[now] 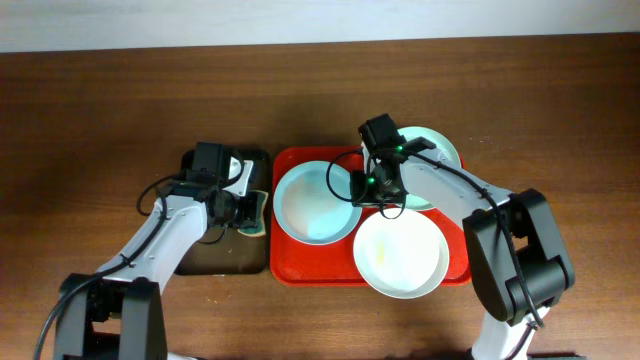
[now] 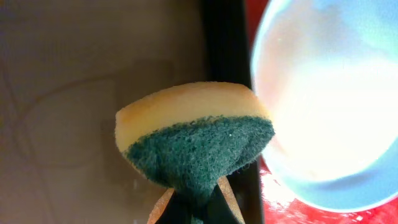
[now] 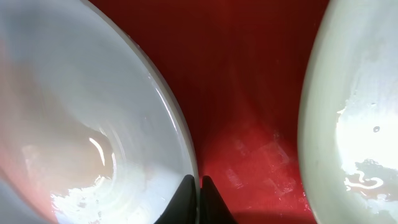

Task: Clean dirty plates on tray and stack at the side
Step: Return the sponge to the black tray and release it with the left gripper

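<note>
I see my left pincer (image 2: pixel 196 208) clamped on the sponge (image 2: pixel 193 134), and my right pincer (image 3: pixel 199 196) pinching the blue plate (image 3: pixel 93 124) at its rim, on the tray (image 3: pixel 249 93).

Overhead view: left arm (image 1: pixel 165 235), lower left, and right arm (image 1: pixel 455 190), lower right, are built of white tubular links joined by bulky black joint housings, with thin black cables looping alongside. Each wrist carries a boxy black camera block; small green lights glow on the right one. Wrist views, bottom edge: left pincer (image 2: pixel 193 214) and right pincer (image 3: pixel 199 199) show slim, dark, tapered fingers.
</note>
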`<state>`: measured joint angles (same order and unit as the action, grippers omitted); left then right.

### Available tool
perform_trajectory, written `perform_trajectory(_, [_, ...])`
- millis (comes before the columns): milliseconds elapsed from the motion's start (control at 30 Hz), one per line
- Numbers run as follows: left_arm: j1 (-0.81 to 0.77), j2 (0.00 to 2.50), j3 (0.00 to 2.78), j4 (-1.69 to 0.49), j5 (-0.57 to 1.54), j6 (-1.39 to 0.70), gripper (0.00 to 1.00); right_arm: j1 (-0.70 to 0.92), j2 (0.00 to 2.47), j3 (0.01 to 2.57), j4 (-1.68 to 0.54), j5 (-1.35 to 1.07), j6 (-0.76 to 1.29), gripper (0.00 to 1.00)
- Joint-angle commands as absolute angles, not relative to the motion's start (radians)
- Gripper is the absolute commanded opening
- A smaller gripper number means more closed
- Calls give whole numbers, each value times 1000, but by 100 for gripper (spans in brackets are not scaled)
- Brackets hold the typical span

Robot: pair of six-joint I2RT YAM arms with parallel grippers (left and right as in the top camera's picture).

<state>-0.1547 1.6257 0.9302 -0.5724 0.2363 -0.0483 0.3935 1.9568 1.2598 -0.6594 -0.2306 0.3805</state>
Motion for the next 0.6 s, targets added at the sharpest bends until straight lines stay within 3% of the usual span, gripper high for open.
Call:
perform_trajectory(0, [-154, 1625, 922, -572, 300, -62, 0, 400, 1939, 1254, -661, -232, 371, 4])
perform_trajectory(433, [-154, 1625, 922, -553, 375, -85, 0, 400, 1939, 1254, -660, -232, 371, 4])
perform_trajectory(567, [-154, 1625, 922, -558, 224, -86, 0, 400, 1939, 1254, -660, -232, 371, 5])
